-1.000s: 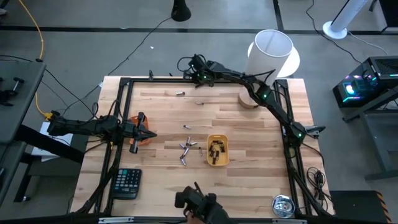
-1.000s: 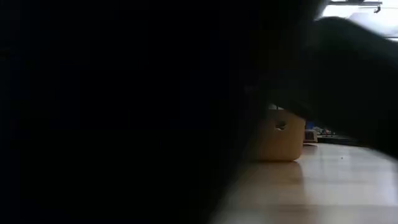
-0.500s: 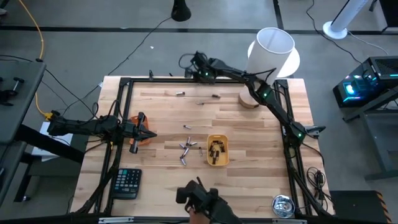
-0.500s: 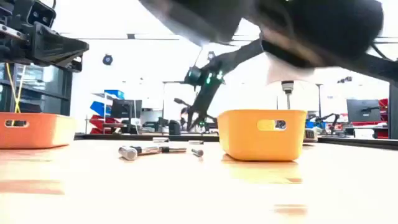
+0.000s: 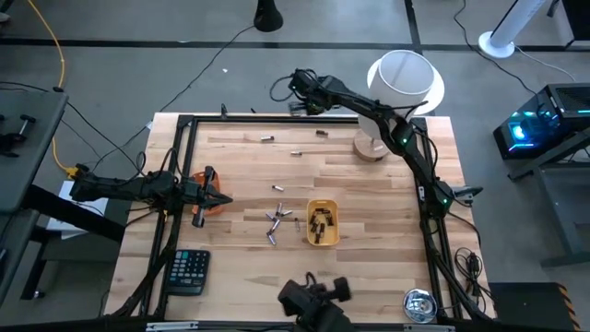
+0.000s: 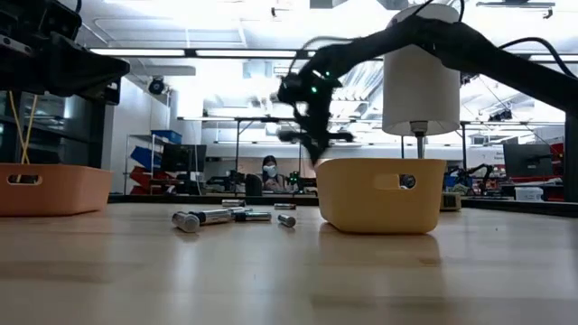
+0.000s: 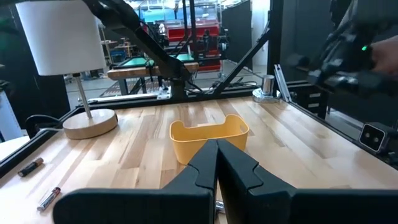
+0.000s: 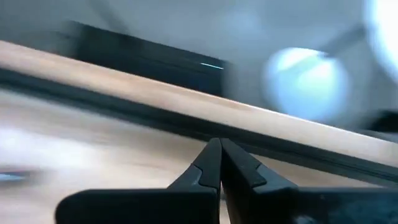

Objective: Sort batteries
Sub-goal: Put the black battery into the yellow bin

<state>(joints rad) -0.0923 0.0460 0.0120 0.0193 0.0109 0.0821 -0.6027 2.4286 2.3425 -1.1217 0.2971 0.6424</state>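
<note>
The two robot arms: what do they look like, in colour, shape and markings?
Both are slim, dark, jointed arms. The right arm carries small green lights at its joints. Each wrist view shows two black, wedge-shaped fingers: left gripper, right gripper. Thin black cables run along the frame.

Right gripper (image 8: pixel 219 163) with both dark fingers (image 8: pixel 202 171) pressed together, nothing between them, blurred pale wooden table (image 8: pixel 186 102) beyond, a dark frame rail (image 8: pixel 155 59) running along its edge, a round whitish shape (image 8: pixel 305 84) past the rail, too blurred to identify
</note>
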